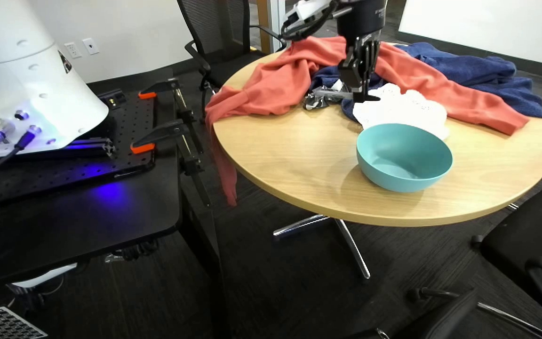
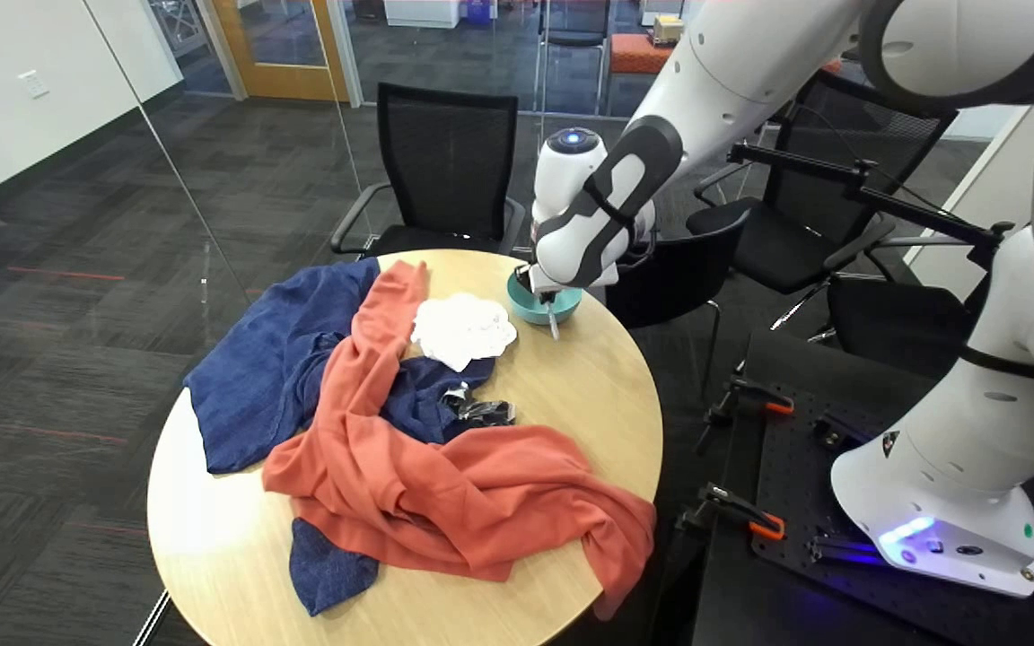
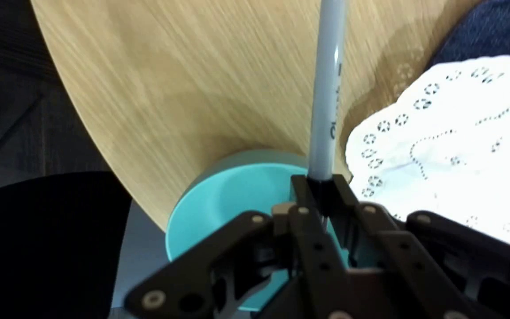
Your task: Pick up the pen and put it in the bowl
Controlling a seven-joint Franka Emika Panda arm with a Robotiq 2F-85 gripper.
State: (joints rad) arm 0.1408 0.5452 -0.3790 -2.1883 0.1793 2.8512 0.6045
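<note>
Black and narrow, the claw [image 3: 320, 190] was clamped on the pen [image 3: 326, 97] close to one end, and the rest of the grey barrel jutted out ahead of it. The pen was held in the air, not yet in the teal bowl [image 1: 403, 158]: in the wrist view the barrel reached past the rim and out over the wooden counter [image 3: 171, 66]. The step in hand seemed to be the placing. Doing it well called for shifting the claw until the overhanging length lay inside the rim, or tipping the free end down into the hollow; letting go any sooner risked the pen toppling off the edge. A low, gentle release looked safest. Beside the bowl, the white lacy cloth [image 3: 450, 150] deserved some clearance.
</note>
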